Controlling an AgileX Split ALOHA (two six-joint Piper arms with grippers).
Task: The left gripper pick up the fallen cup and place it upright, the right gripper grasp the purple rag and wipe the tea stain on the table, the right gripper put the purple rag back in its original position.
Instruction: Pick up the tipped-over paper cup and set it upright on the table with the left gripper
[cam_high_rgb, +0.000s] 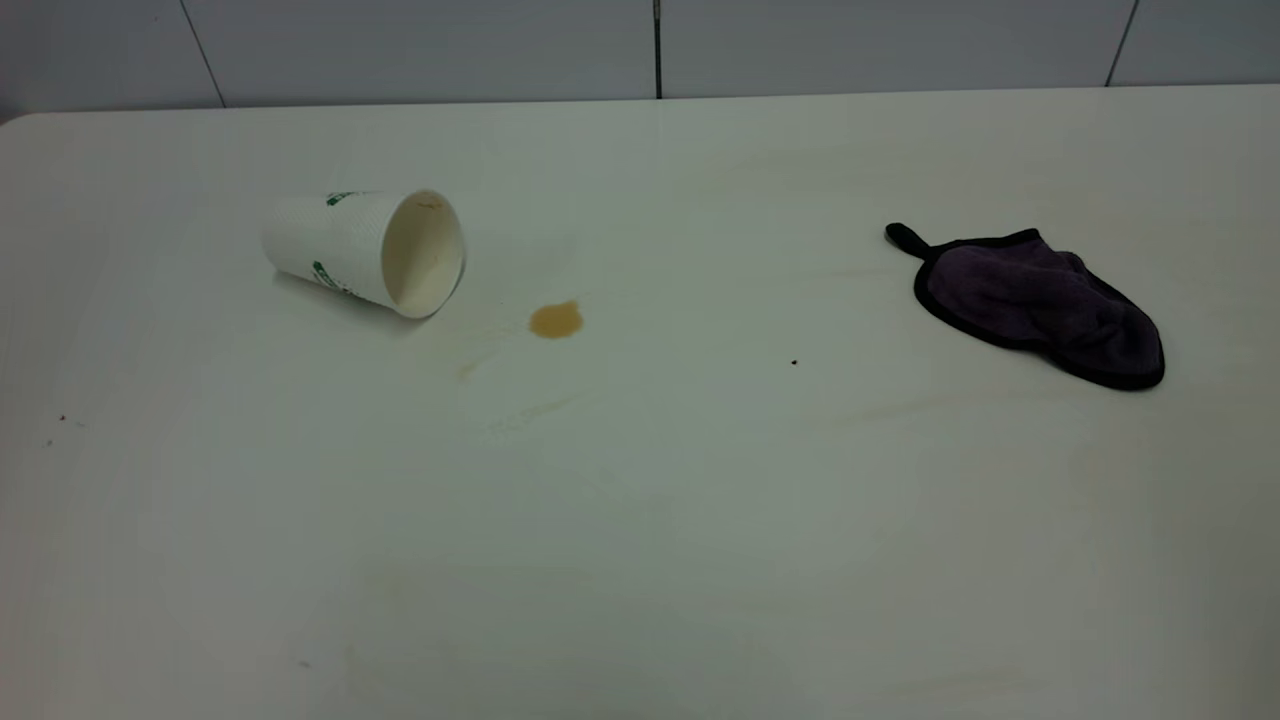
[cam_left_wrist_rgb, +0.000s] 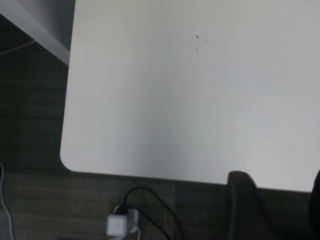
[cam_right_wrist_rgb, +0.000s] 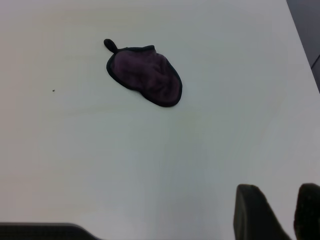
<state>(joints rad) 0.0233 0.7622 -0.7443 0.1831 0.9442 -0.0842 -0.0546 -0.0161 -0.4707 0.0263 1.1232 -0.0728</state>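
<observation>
Bare white table fills the near half of the exterior view, and no arm reaches into it. Toward the far left corner, the cup lies on its side, its open mouth turned toward the middle of the desk and its tan-stained inside showing. Just beside that mouth sits the stain, a round tan blot with fainter smears trailing toward the near edge. Well apart from both, by the right edge, the rag lies flat and untouched, its black loop tab pointing toward the cup's side of the desk.

Both arms hang back at the near edge. Right gripper hovers over the table with its two dark fingers apart and nothing between them, the rag well ahead of it. Left gripper sits past the table's rounded near-left corner, fingers spread wide and empty; a white plug with a black cable lies on the floor below.
</observation>
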